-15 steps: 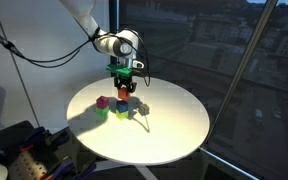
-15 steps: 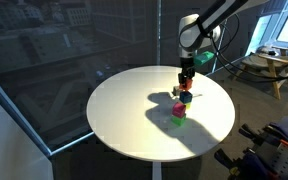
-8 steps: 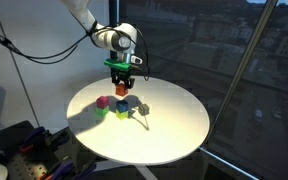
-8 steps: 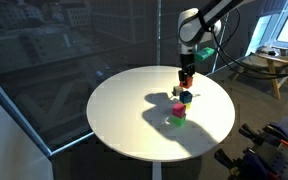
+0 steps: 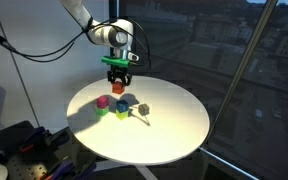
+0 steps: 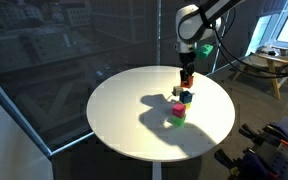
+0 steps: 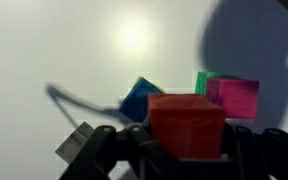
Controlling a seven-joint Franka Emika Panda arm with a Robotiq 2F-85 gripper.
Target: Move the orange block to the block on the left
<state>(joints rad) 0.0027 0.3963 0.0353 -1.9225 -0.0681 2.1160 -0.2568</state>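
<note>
My gripper (image 5: 118, 84) is shut on the orange block (image 7: 186, 124) and holds it in the air above the white round table (image 5: 174, 130). In both exterior views the orange block (image 6: 187, 78) sits between the fingers. Below it on the table are a blue block (image 7: 139, 100), a pink block (image 7: 239, 98) and a green block (image 7: 201, 82) under or behind the pink one. In an exterior view the pink block (image 5: 103, 102) is at the left, the blue one (image 5: 123, 103) beside it.
A small grey block (image 5: 142, 109) and a yellow-green block (image 5: 122, 113) lie near the others. A dark shadow runs over the table in the wrist view (image 7: 79, 102). Windows stand behind the table; equipment (image 5: 24, 150) is beside it.
The gripper has lifted the orange block higher above the group of blocks and shifted slightly left in an exterior view.
</note>
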